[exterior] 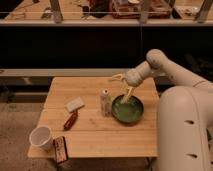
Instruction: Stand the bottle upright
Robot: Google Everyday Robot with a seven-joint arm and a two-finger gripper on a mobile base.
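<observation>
Standing upright on the wooden counter [95, 127], near its middle: the bottle [105, 103], pale and translucent, whitish cap on top. Just to its right, almost touching, a green bowl [127, 110]. Above the bowl's far rim and clear of the bottle, the gripper [124, 86], yellowish fingers [118, 77] splayed apart, one reaching left toward the back of the counter, the other pointing down into the bowl's far side; jaws released, grasping nothing. Behind it, a pale wrist running up and right to a rounded elbow joint, then down into the broad white arm [182, 120] filling the right edge of the view.

Left of the bottle, well apart: a pale rectangular sponge [75, 104], lying flat and slightly angled. Just below that, a slim reddish-brown packet [70, 120], lying diagonally. At the front left corner, a white cup [41, 137], upright, mouth open to the camera. Beside the cup to the right, at the counter's front edge, a small dark snack pack [60, 148] with light lettering, overhanging slightly. Behind the counter, a dark shelf front with a pale rail along the top
</observation>
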